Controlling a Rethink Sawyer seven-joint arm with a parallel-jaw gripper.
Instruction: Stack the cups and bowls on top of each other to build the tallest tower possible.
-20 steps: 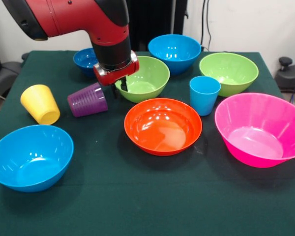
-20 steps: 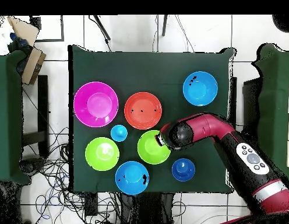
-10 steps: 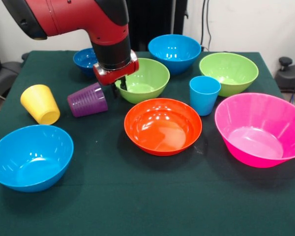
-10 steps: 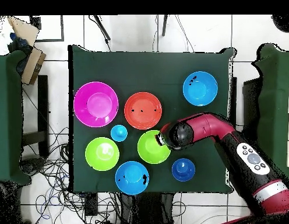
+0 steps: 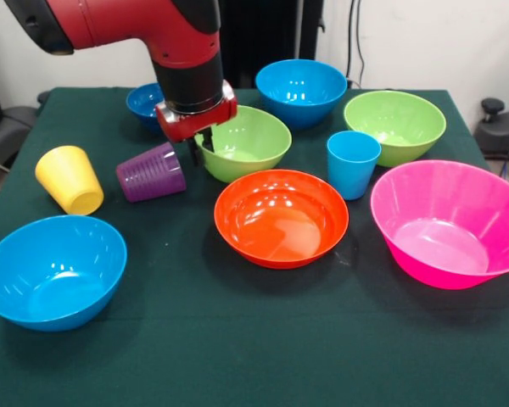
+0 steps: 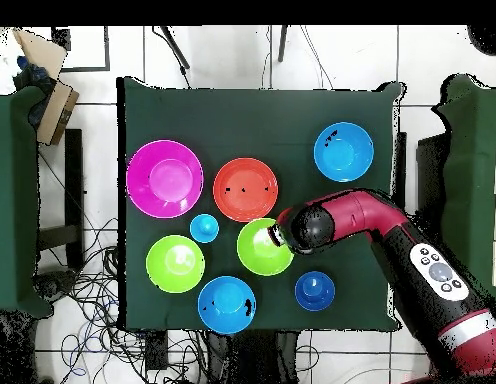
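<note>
Glossy plastic tableware is spread across the green table [image 5: 237, 339], none of it stacked. The gripper [image 5: 200, 146] hangs at the near-left rim of the middle lime green bowl [image 5: 246, 142], its dark fingers [image 5: 209, 141] straddling that rim and apparently gripping it, though the contact is not clear enough to be sure. The ribbed purple cup [image 5: 151, 172] lies tipped on its side just left of the gripper, and the yellow cup [image 5: 69, 179] sits tilted further left. The small dark blue bowl [image 5: 146, 102] is behind the arm, partly hidden. The orange bowl [image 5: 281, 217] stands in front of the held bowl, with the upright light blue cup [image 5: 352, 163] to its right. The large pink bowl [image 5: 450, 222] sits at the right edge, the second lime green bowl [image 5: 395, 125] behind it. One light blue bowl [image 5: 301, 89] is at the back, the other [image 5: 53, 270] at the front left. Counted: seven bowls, three cups
</note>
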